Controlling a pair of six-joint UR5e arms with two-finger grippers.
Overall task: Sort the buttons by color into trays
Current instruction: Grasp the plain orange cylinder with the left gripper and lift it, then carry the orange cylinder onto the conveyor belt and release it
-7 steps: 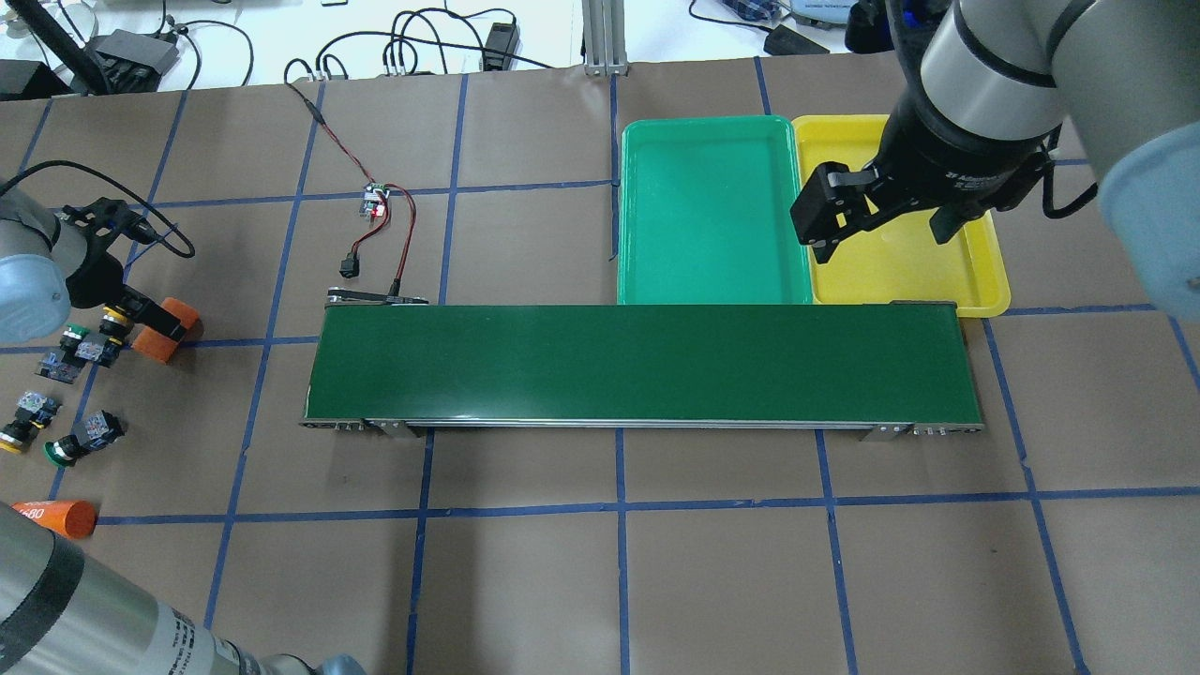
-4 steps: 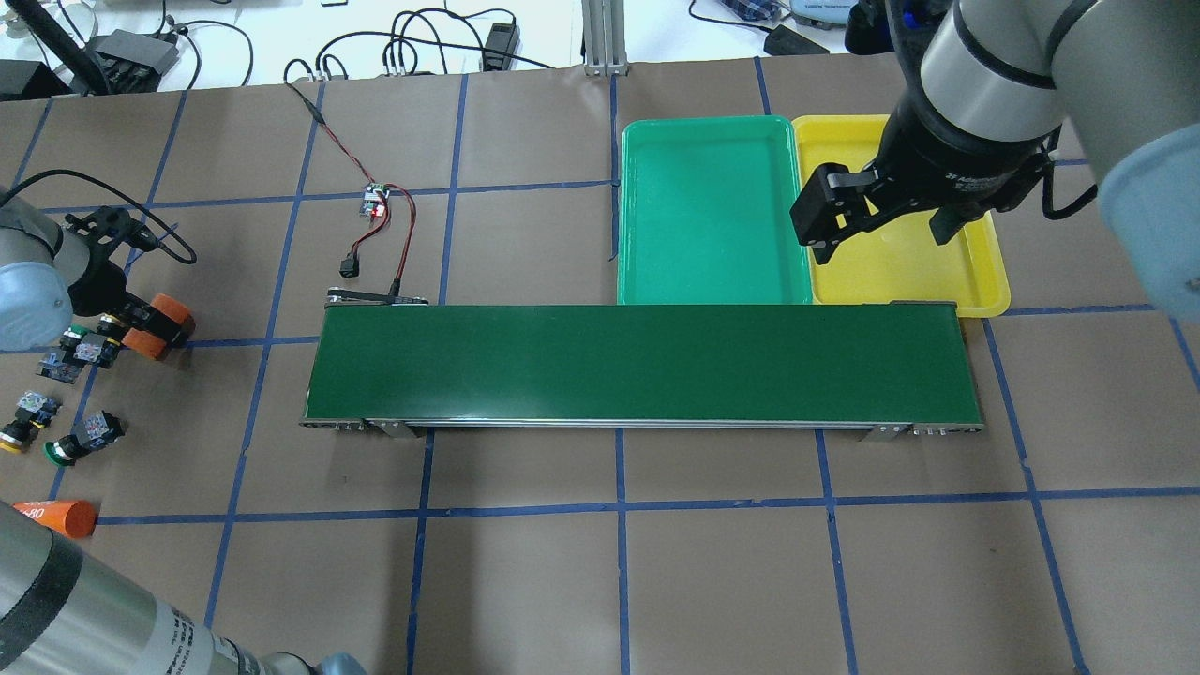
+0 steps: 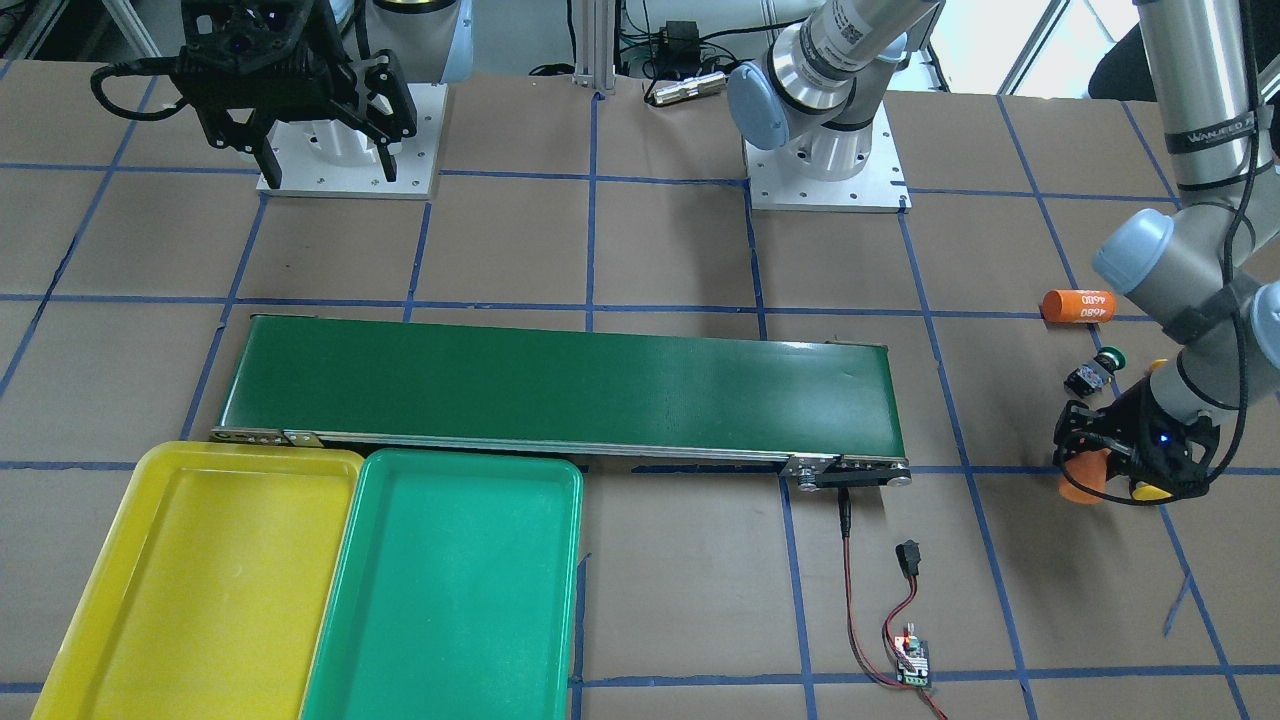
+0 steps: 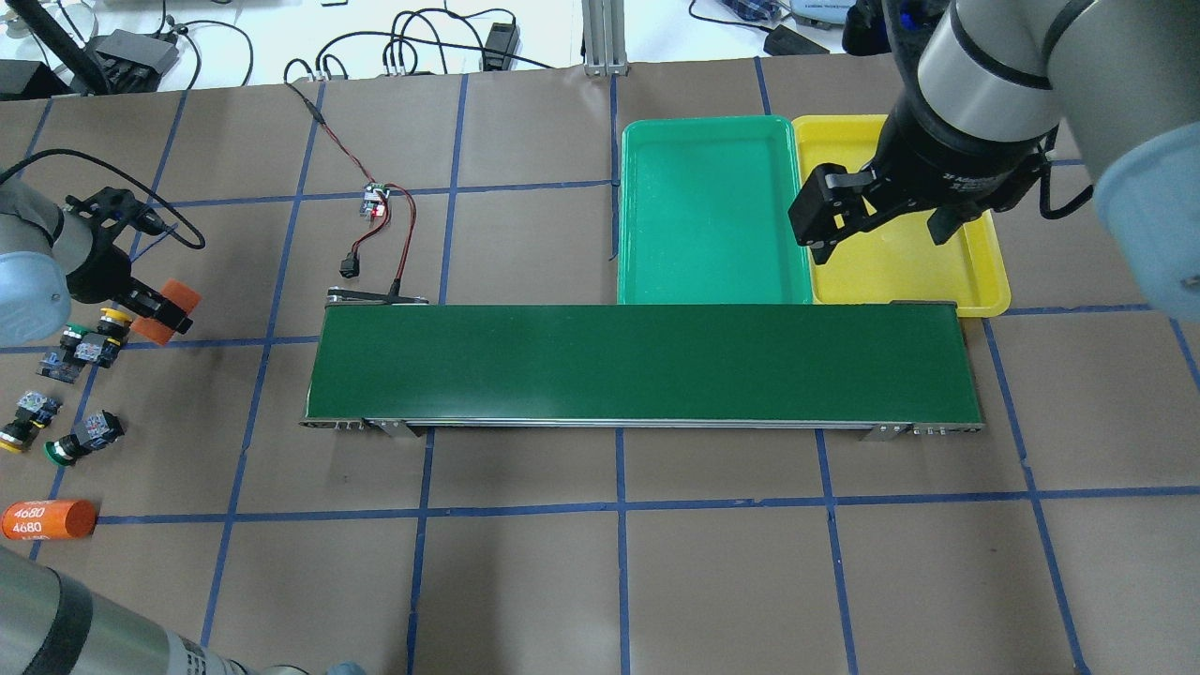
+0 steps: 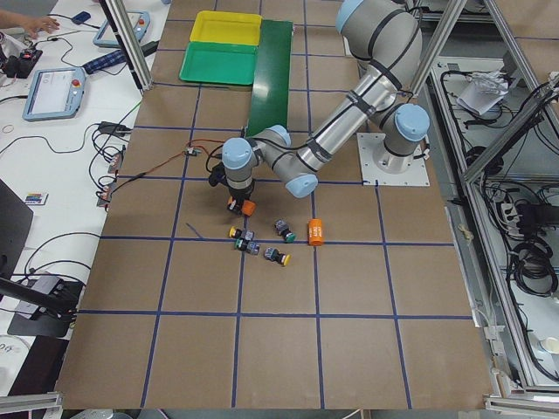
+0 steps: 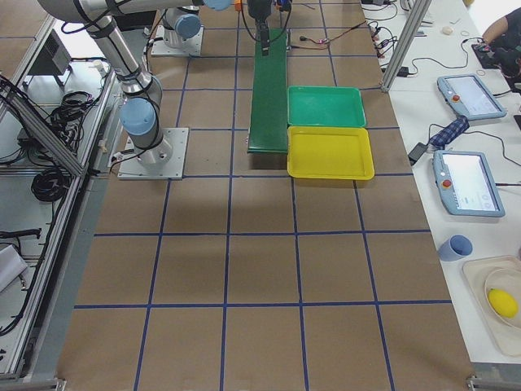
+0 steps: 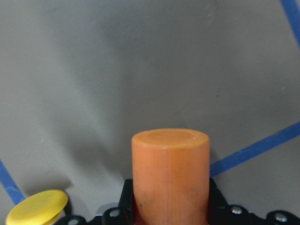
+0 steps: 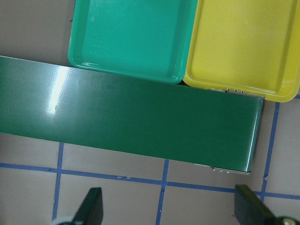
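My left gripper is shut on an orange cylinder, which fills the left wrist view between the fingers. Beside it lie the buttons: a yellow-capped one, a green-capped one, another yellow one and another green one. A yellow cap shows at the wrist view's lower left. My right gripper is open and empty, hanging above the green conveyor belt. The green tray stands next to the yellow one. I see nothing in either tray.
A long dark green conveyor belt runs across the table's middle, in front of the trays. A second orange cylinder marked 4680 lies near the left front. A small circuit board with red and black wires lies beyond the belt's left end.
My left gripper, with the orange cylinder in it, has shifted slightly away from the buttons. The left arm's near segment has moved and uncovered the second cylinder. The right arm has not moved.
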